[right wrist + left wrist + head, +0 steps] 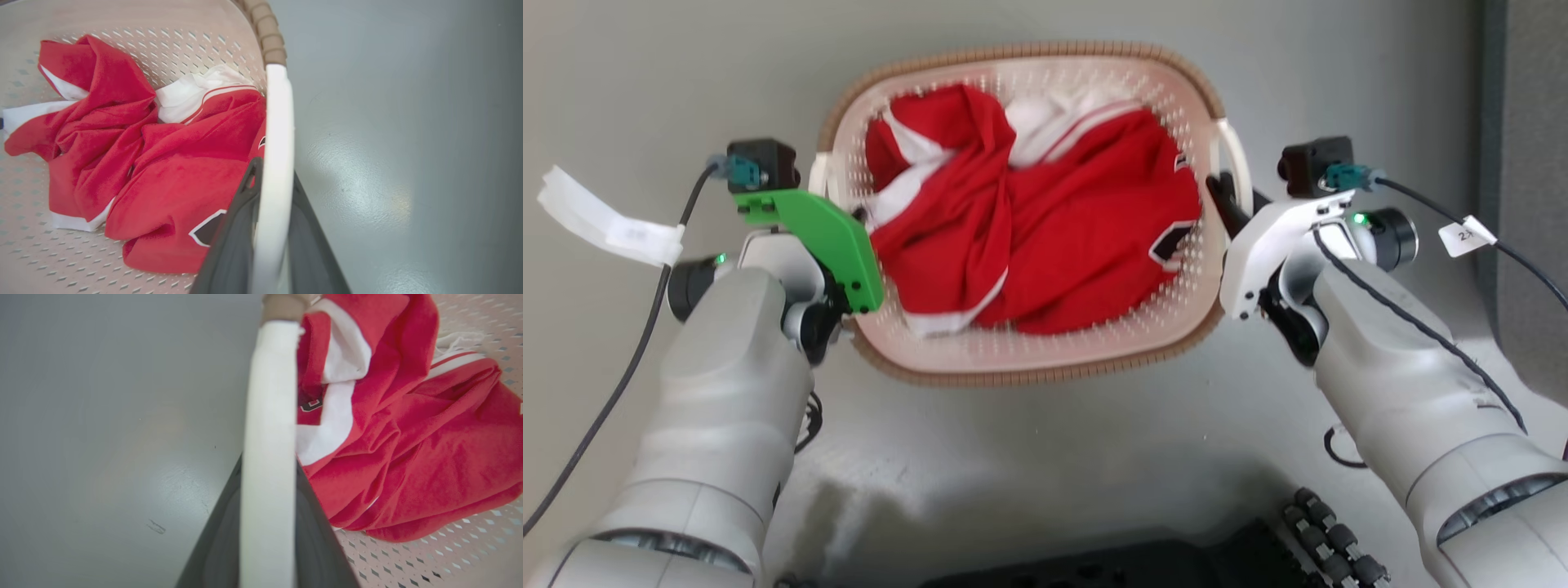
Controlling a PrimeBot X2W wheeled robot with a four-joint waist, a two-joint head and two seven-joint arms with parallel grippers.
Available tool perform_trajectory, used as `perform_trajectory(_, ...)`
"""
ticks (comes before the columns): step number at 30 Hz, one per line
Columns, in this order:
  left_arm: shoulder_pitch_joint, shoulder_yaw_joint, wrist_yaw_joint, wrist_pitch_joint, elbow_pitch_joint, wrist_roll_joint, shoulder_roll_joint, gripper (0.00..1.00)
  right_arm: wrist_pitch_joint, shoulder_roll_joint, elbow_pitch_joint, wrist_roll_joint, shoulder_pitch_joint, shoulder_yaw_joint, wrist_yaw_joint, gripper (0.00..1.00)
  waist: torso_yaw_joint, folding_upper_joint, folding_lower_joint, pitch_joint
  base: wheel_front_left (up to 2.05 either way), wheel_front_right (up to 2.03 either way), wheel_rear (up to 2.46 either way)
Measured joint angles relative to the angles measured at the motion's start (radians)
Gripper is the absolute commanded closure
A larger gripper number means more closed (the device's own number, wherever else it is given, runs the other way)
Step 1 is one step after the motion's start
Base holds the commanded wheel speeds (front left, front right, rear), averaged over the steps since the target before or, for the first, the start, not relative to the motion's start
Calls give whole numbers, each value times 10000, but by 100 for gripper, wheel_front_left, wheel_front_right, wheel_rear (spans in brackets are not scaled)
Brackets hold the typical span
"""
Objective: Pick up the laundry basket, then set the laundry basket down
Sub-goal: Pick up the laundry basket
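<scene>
Head view gives you the basket (1029, 366) over grey floor (1054, 441), between both arms; resting or lifted, you cannot tell. It holds one crumpled red-and-white garment (1045, 237). Your left gripper (267, 477) is clamped on one white handle (267, 396), and your right gripper (1227, 204) grasps the other. A cable tag (1466, 235) reads "2", the rest blurred.
</scene>
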Motion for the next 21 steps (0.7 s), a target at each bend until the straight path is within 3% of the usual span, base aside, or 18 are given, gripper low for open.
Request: perform_trajectory(21, 740, -128, -36, 2403, 445, -1845, 13, 100, 2132, 84, 393, 1751, 616, 556, 10, 100, -138, 0, 0, -2533, 0, 0, 0)
